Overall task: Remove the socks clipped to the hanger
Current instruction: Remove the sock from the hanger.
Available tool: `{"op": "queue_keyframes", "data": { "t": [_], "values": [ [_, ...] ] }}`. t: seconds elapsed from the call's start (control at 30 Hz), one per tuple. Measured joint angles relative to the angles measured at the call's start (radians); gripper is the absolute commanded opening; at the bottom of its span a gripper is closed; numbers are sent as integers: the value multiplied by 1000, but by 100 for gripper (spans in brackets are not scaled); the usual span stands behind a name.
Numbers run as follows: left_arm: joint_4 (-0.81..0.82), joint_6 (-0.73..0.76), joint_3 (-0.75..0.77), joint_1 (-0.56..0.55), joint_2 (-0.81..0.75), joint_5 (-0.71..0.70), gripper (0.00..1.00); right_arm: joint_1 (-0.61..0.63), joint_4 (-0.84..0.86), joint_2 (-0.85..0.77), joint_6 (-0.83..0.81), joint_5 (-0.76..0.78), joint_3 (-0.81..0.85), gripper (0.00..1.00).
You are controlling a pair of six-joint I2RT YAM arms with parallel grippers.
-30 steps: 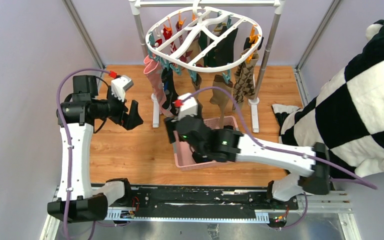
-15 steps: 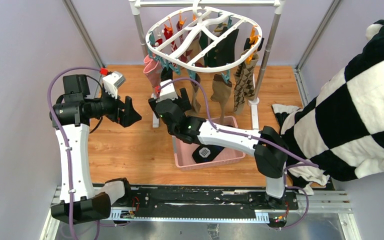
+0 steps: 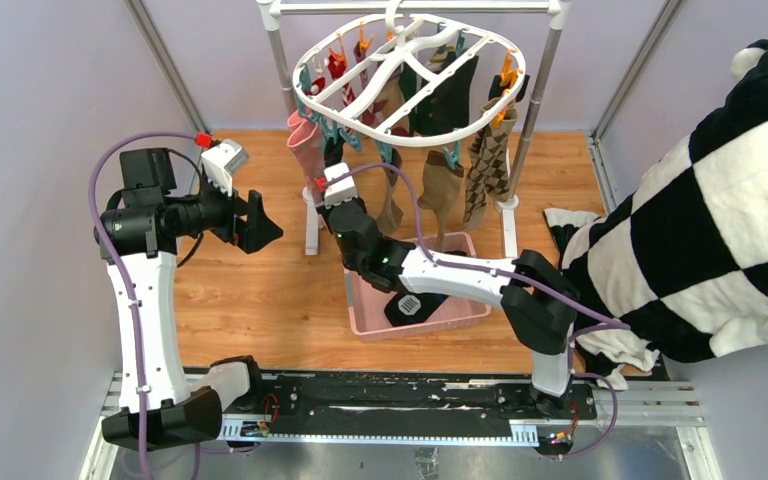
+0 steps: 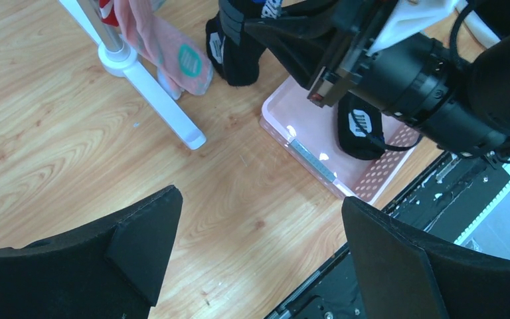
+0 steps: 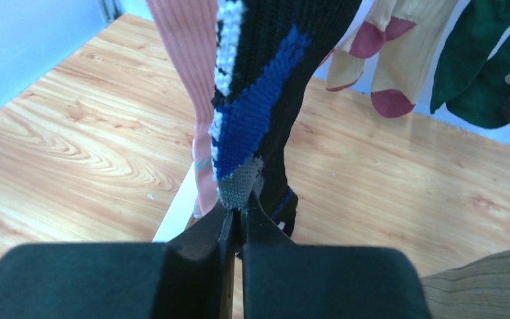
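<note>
The white oval hanger [image 3: 397, 60] hangs from the rack's top bar with several socks clipped under it, among them a pink one [image 3: 305, 150] and a brown argyle one [image 3: 487, 165]. My right gripper [image 5: 240, 211] is shut on the grey heel of a black sock with blue and white pattern [image 5: 265, 86], which still hangs from the hanger beside the pink sock [image 5: 186, 60]. My left gripper [image 4: 259, 219] is open, held over bare wood to the left of the rack [image 3: 258, 222], with nothing between its fingers.
A pink slotted basket [image 3: 360, 300] sits on the wood below the hanger with a black sock [image 3: 412, 303] inside. The grey rack's white foot [image 3: 312, 225] stands between the arms. A large black-and-white checked plush [image 3: 720, 210] fills the right side.
My right gripper rose from the basket to the hanging socks, opened wide, then shut on the black-and-blue sock's heel. The left arm drew back slightly to the left.
</note>
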Motion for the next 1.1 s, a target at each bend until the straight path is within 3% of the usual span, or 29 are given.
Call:
{"op": "queue_keyframes", "data": {
  "t": [0.3, 0.63, 0.87, 1.1],
  "values": [
    [0, 2, -2, 0, -32, 22, 100, 0, 46, -238, 49, -222, -179, 0],
    [0, 12, -17, -15, -53, 152, 100, -58, 76, -521, 264, -784, -341, 0],
    [0, 10, -30, -131, -47, 209, 100, -109, 126, -557, 447, -1102, -369, 0],
    [0, 5, -36, -228, -23, 259, 100, -112, 170, -556, 566, -1258, -367, 0]
  ]
}}
